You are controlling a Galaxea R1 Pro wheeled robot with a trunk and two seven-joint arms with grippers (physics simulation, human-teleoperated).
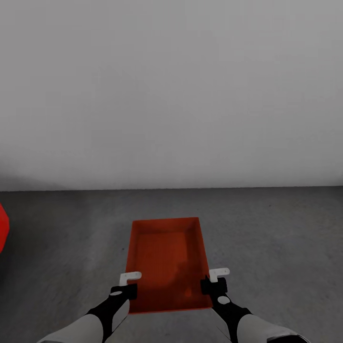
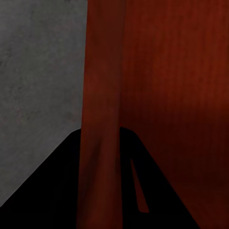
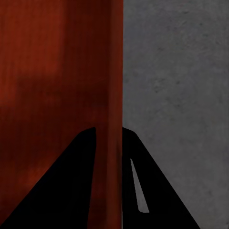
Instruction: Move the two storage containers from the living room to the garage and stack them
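One orange-red open-top storage container is in front of me over the dark grey concrete floor of the garage, its long side pointing toward the wall. It is empty. My left gripper is shut on its left side wall near the near end. My right gripper is shut on the right side wall opposite. In the left wrist view the container wall runs between the black fingers. The right wrist view shows the wall pinched the same way. Whether the container rests on the floor I cannot tell.
A plain white-grey wall stands straight ahead, meeting the floor a short way beyond the container. A bright red shape juts in at the left edge. Bare concrete lies on both sides.
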